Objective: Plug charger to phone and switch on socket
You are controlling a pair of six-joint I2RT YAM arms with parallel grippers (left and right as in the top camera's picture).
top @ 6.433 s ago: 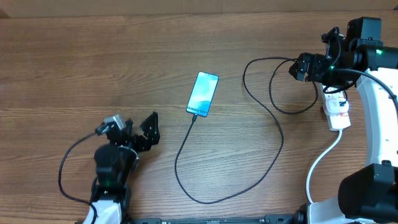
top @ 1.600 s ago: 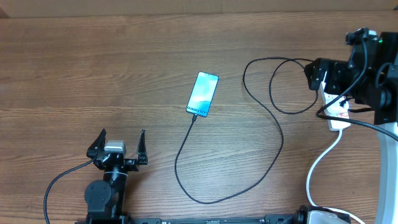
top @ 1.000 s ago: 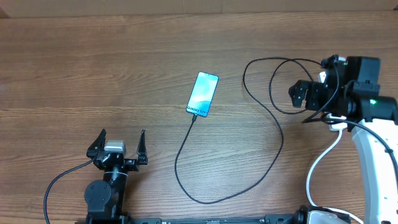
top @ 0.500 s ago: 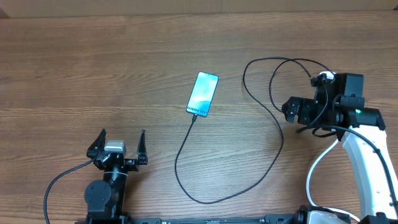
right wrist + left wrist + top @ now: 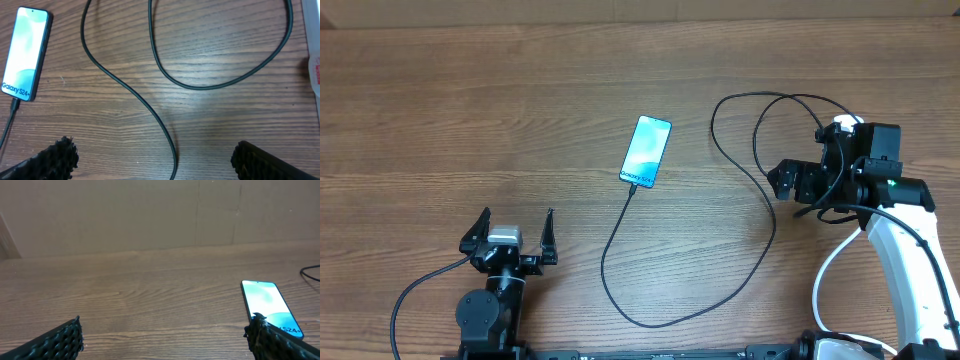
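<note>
Lying flat mid-counter (image 5: 470, 100), the phone (image 5: 646, 151) sits at about 2 o'clock from the left jaws and 9 o'clock from the right jaws, well apart from both. Both pairs stand spread and empty. The charger (image 5: 200, 86) meets the phone's near short edge and loops beneath the right jaws. The socket (image 5: 315, 50) shows at 3 o'clock in the right wrist view.

A robot lab bench: wood-grain table (image 5: 470, 100), left arm (image 5: 485, 310) and right arm (image 5: 905, 240), plain brown backboard (image 5: 125, 215)
</note>
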